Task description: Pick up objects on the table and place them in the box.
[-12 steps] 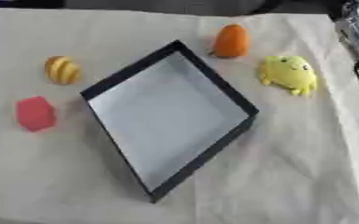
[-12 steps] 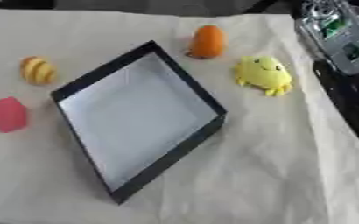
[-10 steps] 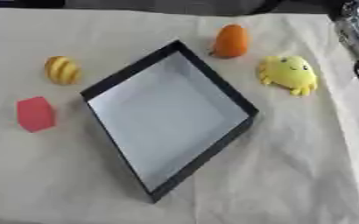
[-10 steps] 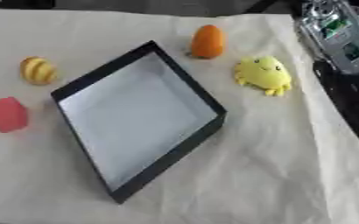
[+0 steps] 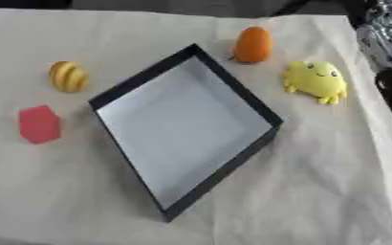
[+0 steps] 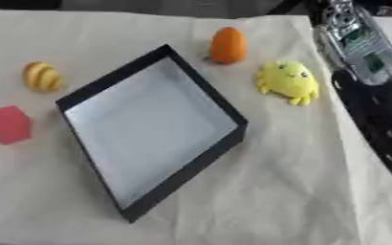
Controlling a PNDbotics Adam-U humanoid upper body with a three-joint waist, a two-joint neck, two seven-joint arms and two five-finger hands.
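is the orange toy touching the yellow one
Apart. The right eye view shows a strip of bare cloth between the orange toy and the yellow toy, which lies nearer and further right.

Stereo head pair, both looking steeply down at the table from the near side. Shared: black box (image 5: 182,134), cream cloth (image 5: 316,191) and four toys. Right eye sits slightly right, showing more of the right-side arm (image 6: 358,43).
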